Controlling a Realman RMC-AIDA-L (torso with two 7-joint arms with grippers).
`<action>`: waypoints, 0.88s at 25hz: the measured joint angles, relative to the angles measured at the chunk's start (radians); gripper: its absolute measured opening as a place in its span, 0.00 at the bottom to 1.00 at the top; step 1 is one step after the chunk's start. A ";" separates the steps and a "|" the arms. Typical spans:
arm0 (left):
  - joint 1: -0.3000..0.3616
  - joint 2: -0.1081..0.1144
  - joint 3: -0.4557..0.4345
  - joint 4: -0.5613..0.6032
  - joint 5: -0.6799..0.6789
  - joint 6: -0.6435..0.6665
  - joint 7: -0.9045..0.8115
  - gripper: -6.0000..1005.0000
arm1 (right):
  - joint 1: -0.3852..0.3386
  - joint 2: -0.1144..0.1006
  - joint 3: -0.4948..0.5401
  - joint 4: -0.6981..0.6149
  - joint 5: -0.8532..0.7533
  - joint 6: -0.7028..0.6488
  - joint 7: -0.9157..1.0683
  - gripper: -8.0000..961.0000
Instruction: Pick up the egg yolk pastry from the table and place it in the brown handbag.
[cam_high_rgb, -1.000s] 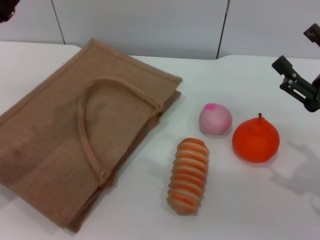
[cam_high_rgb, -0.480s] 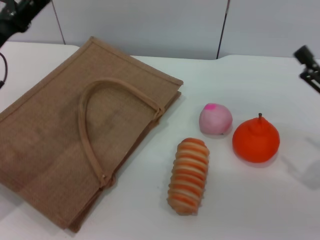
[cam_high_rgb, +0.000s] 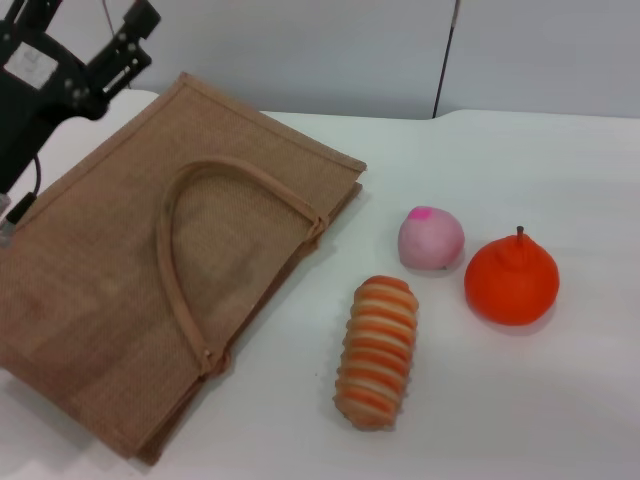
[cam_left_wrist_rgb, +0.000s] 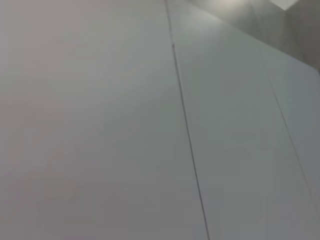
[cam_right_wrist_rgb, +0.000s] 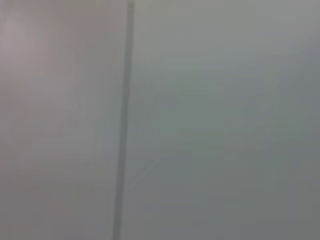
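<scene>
White table (cam_high_rgb: 560, 400) is filling most of the head view, with pale wall panels (cam_high_rgb: 300, 50) running behind it. The brown handbag (cam_high_rgb: 100, 280) is lying flat on the table, one looped handle (cam_high_rgb: 175, 280) resting on its upper face.

The left claw (cam_high_rgb: 85, 25) is hanging in the air above the handbag's far left corner. Its fingers (cam_high_rgb: 140, 22) are standing wide apart, gripping nothing and touching nothing. One finger is being cut off by the picture's edge, and the dark arm behind the claw is covering a little of the handbag's left border. The right claw is showing in none of the views.

The egg yolk pastry is not making itself out anywhere: no pale cream bun is showing on the handbag or beside it, so its place relative to the left claw cannot be told. The handbag's mouth is lying closed flat, hiding whatever is inside.

Just beside the handbag's right edge, a striped bread roll (cam_high_rgb: 377, 350) is lying lengthwise. A pink peach (cam_high_rgb: 431, 239) is sitting a little farther from the handbag, and an orange fruit (cam_high_rgb: 511, 281) with a short stem is sitting just beyond the peach, close to it.

Both wrist views are showing only pale panels (cam_left_wrist_rgb: 100, 125) crossed by thin seams, the right one (cam_right_wrist_rgb: 225, 125) blurred.
</scene>
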 joint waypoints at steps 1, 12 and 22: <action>0.000 0.000 -0.001 -0.012 0.000 -0.005 0.031 0.88 | -0.002 0.000 0.024 0.001 0.000 0.016 0.003 0.93; 0.012 0.001 0.014 -0.070 0.039 -0.116 0.196 0.88 | -0.005 -0.003 0.045 0.000 -0.010 0.028 0.015 0.93; 0.005 -0.001 0.013 -0.097 0.030 -0.137 0.204 0.88 | -0.003 -0.004 0.043 0.002 -0.014 -0.003 0.019 0.92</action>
